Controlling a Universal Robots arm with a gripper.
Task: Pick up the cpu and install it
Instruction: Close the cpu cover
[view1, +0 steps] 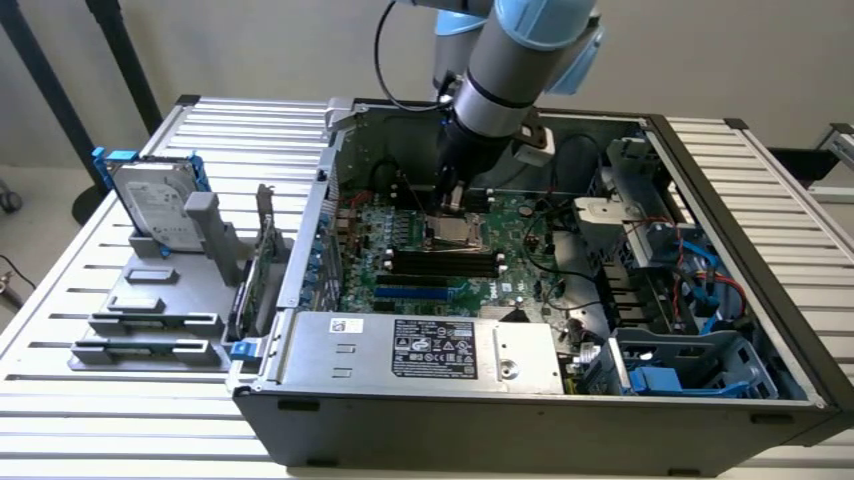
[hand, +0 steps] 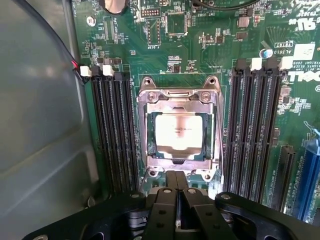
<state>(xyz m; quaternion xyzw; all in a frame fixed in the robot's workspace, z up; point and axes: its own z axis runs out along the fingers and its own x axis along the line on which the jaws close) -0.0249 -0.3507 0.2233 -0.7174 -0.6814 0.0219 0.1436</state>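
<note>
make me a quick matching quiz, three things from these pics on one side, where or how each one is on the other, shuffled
1 small square silver cpu
2 large silver hard drive with blue bracket
3 black tool

a propped on the grey rack outside the computer case
b shut, holding nothing
c lying in the metal socket frame

Pairs: 1-c, 2-a, 3-b

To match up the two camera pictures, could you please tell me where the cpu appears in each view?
Exterior view: the cpu is the pale square on the green motherboard, just beneath the arm.
Wrist view: the cpu lies inside the metal socket frame, between two banks of slots.
Shared landmark: the black memory slots beside the socket.
</note>
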